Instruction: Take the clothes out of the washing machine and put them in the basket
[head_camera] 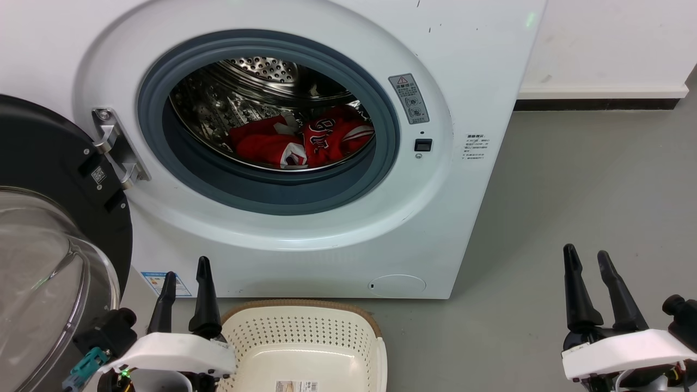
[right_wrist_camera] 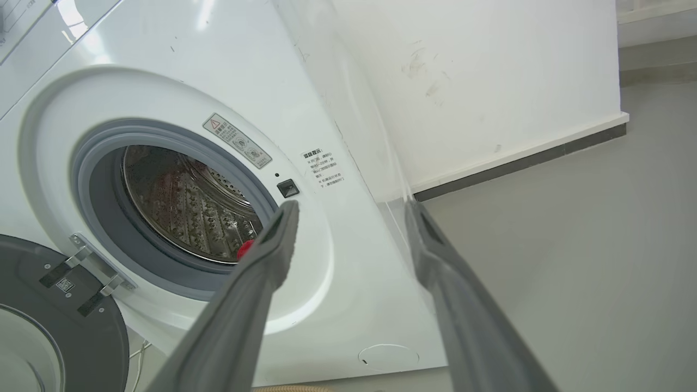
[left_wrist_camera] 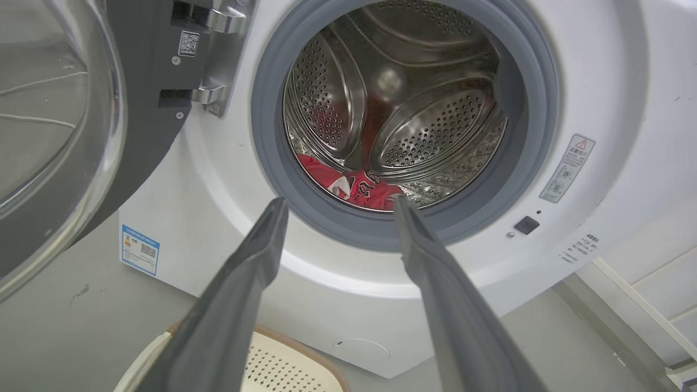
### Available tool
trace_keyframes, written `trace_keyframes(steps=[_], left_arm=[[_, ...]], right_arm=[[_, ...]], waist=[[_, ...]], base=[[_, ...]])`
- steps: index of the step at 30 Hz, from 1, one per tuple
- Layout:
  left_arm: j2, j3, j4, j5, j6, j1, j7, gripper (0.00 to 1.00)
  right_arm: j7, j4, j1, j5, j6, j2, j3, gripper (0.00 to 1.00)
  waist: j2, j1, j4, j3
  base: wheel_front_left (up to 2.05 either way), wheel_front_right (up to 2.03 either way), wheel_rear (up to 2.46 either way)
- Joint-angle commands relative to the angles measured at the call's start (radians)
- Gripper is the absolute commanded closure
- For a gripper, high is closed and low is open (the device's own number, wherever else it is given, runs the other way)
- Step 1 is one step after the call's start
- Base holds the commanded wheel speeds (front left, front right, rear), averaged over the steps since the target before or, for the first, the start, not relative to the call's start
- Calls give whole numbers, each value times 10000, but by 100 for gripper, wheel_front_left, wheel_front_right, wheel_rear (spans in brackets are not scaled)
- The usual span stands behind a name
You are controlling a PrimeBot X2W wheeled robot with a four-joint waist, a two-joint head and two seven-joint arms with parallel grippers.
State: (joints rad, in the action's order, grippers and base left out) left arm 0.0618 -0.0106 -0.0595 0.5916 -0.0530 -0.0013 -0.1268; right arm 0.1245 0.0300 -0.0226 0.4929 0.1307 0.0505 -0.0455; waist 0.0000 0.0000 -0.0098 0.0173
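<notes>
The white washing machine (head_camera: 305, 218) stands with its black-rimmed glass door (head_camera: 49, 228) swung open to the left. Red clothes (head_camera: 302, 141) with white trim lie at the bottom of the steel drum; the same clothes (left_wrist_camera: 354, 188) show in the left wrist view, and a sliver of the clothes (right_wrist_camera: 245, 249) in the right wrist view. The cream basket (head_camera: 375, 348) sits on the floor below the porthole. My left gripper (head_camera: 185, 277) is open beside the basket's left rim, holding nothing. Off to the right over the floor, my right gripper (head_camera: 587, 256) is open too, with nothing between its fingers.
Grey floor (head_camera: 588, 190) stretches to the right of the machine, up to a white wall with a dark skirting (head_camera: 599, 103). The open door (left_wrist_camera: 65, 109) crowds the left side close to my left arm.
</notes>
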Motion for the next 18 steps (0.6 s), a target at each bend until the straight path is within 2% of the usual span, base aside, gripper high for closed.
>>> trace_keyframes(steps=[1,18], left_arm=[[90,-8,150,-209,27,29,-69,0],[30,126,313,-1933,347,282,-506,0]], right_arm=[[97,-172,15,-236,0,5,18,0],[536,-425,-255,-2198,0,2,114,0]], waist=[[0,0,1,1],[0,0,5,50]], base=[[0,0,0],[0,0,0]])
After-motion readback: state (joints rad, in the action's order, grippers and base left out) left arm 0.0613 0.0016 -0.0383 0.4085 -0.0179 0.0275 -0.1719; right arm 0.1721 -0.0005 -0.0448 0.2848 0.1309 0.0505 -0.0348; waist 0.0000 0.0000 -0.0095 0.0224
